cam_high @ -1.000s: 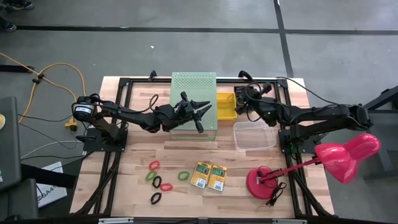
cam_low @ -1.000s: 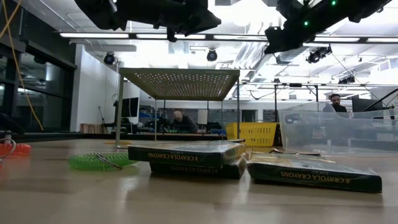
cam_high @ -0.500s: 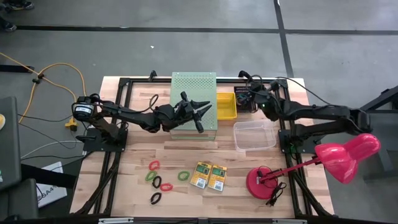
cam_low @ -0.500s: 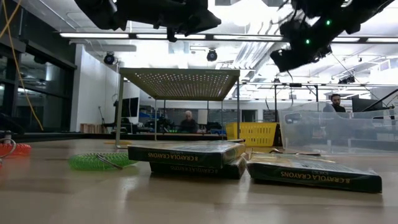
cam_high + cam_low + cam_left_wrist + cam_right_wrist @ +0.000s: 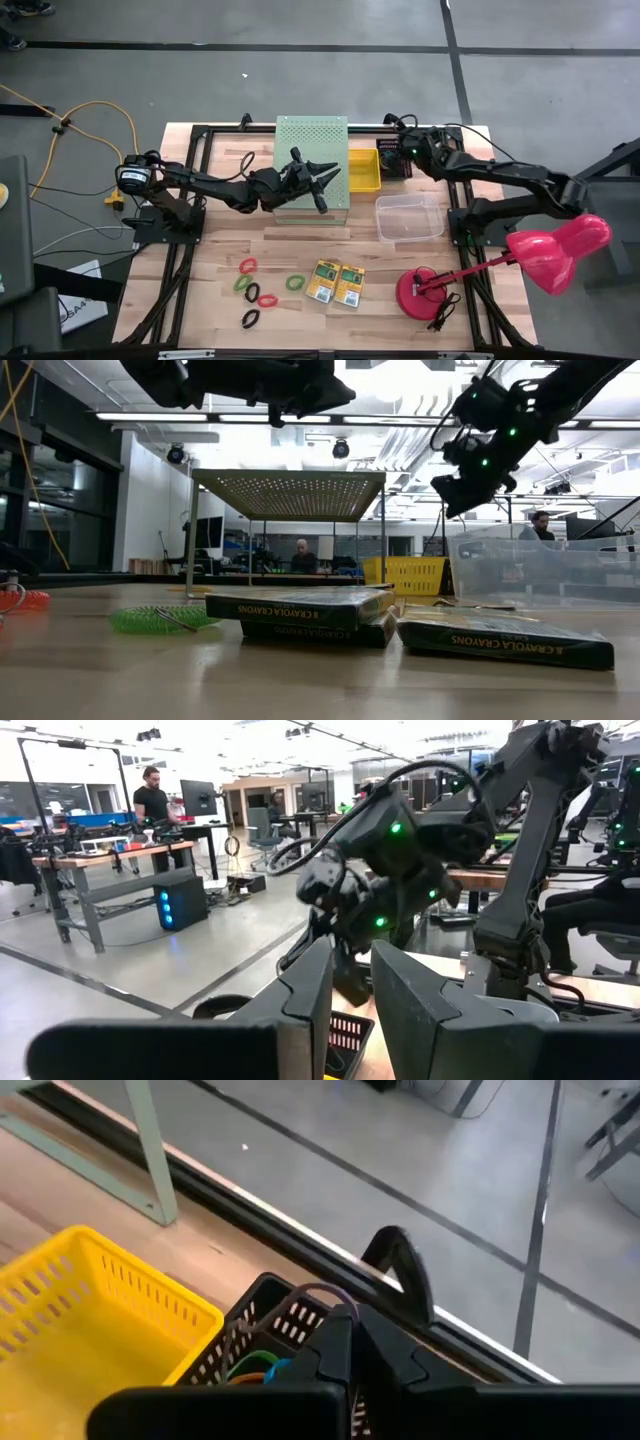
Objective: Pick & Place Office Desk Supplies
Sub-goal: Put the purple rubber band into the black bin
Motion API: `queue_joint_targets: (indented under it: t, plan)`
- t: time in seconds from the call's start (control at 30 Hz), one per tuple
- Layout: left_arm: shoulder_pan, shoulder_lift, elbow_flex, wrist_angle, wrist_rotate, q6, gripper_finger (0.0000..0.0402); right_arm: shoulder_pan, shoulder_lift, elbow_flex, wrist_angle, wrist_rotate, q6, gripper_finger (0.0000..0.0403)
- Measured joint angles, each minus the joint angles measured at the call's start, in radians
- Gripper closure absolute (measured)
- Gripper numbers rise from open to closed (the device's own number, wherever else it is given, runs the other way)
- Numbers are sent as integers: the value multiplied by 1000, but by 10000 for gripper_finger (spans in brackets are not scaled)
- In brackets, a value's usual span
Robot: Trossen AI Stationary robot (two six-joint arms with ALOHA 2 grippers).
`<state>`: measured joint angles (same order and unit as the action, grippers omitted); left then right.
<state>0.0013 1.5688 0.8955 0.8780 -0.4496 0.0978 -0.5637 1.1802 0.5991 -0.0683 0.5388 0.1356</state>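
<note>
**Both arms raised at the table's far side; supplies lie untouched near the front**

The left gripper (image 5: 322, 183) hangs above the pale-green perforated box (image 5: 312, 135), its fingers (image 5: 310, 1005) parted by a narrow gap with nothing between them. The right gripper (image 5: 400, 155) is over the black basket (image 5: 390, 161) at the far edge, beside the yellow basket (image 5: 363, 169); its fingers (image 5: 340, 1342) are pressed together on a thin dark loop.

The elastic band loops (image 5: 258, 288) lie scattered on the front left of the table (image 5: 220, 230): red, green, orange and black. The three crayon boxes (image 5: 336, 283) lie flat, two stacked and one alongside, just beside the loops. A clear plastic tub (image 5: 408, 219) stands between the baskets and the pink desk lamp (image 5: 540, 255). People show in the room beyond the table.
</note>
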Motion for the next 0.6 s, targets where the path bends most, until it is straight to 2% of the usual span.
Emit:
queue_joint_targets:
  t: [0.43, 0.6]
  plan:
    - [0, 0, 0, 0, 0, 0, 331, -22, 40, 0, 14, -28, 26, 399]
    - [0, 0, 0, 0, 0, 0, 331, -22, 40, 0, 13, -73, 21, 398]
